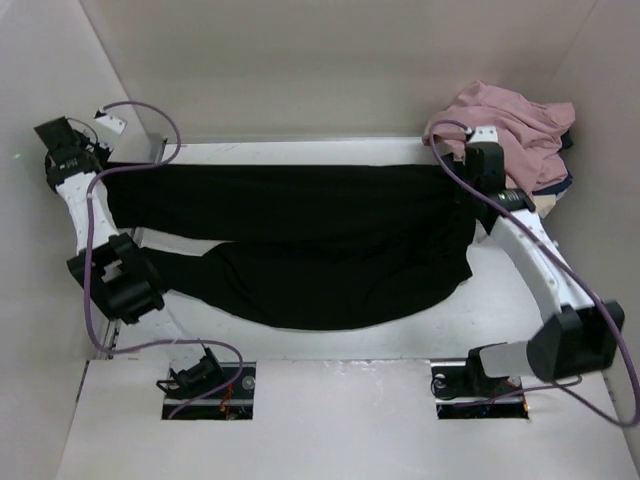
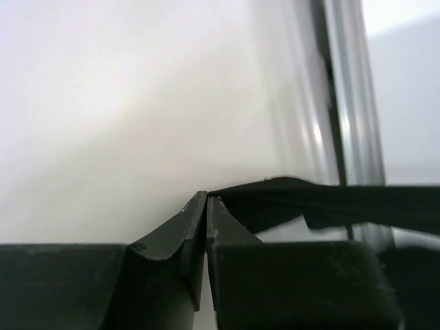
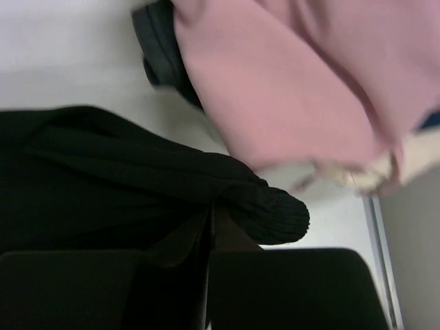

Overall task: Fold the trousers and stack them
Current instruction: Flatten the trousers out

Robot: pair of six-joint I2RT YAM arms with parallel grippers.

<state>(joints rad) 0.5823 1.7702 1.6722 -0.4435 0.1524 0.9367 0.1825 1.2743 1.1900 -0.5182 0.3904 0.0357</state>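
Two grippers are engaged, and both are closed on the same garment. My left gripper (image 1: 100, 165) stands at the far-left corner of the desk (image 1: 300, 345); in its wrist view the jaws of the left gripper (image 2: 207, 198) are pressed together with only a hairline slit between them, and a thin edge of the trousers (image 2: 330, 206) runs out from the tips to the right, lifted off the pale surface. My right gripper (image 1: 470, 192) stands toward the far-right corner; in its wrist view the right gripper (image 3: 210, 214) is likewise narrow, the dark cloth of the trousers (image 3: 103, 179) bunched over the tips, with a ribbed, rounded end of the cloth just to the right of them. From above, the trousers (image 1: 320, 240) span the desk from left to right, the upper band drawn nearly straight along the far edge between my two grippers, the lower portion sagging in a broad curve toward the near edge and hanging loose. One leg trails toward the left edge, passing under my left arm. A dusty-pink garment (image 1: 510, 125) is heaped in the far-right corner, just beside the right gripper and close to the trousers' end; beneath it shows a strip of navy and cream cloth (image 1: 548, 192). In the right wrist view the dusty-pink garment (image 3: 289, 89) fills the upper right.
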